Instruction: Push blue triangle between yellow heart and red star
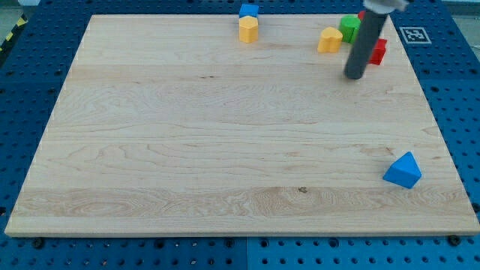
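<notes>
The blue triangle (403,169) lies near the board's lower right corner. The yellow heart (329,39) sits at the view's top right. Just right of it, the red star (379,51) is partly hidden behind my rod. My tip (354,76) rests on the board just below the gap between heart and star, far above the blue triangle.
A green block (349,28) sits behind the heart. A yellow block (248,30) with a blue block (248,11) behind it stands at the top centre. A second red piece (362,15) peeks out by the rod. The wooden board (187,135) lies on a blue pegboard.
</notes>
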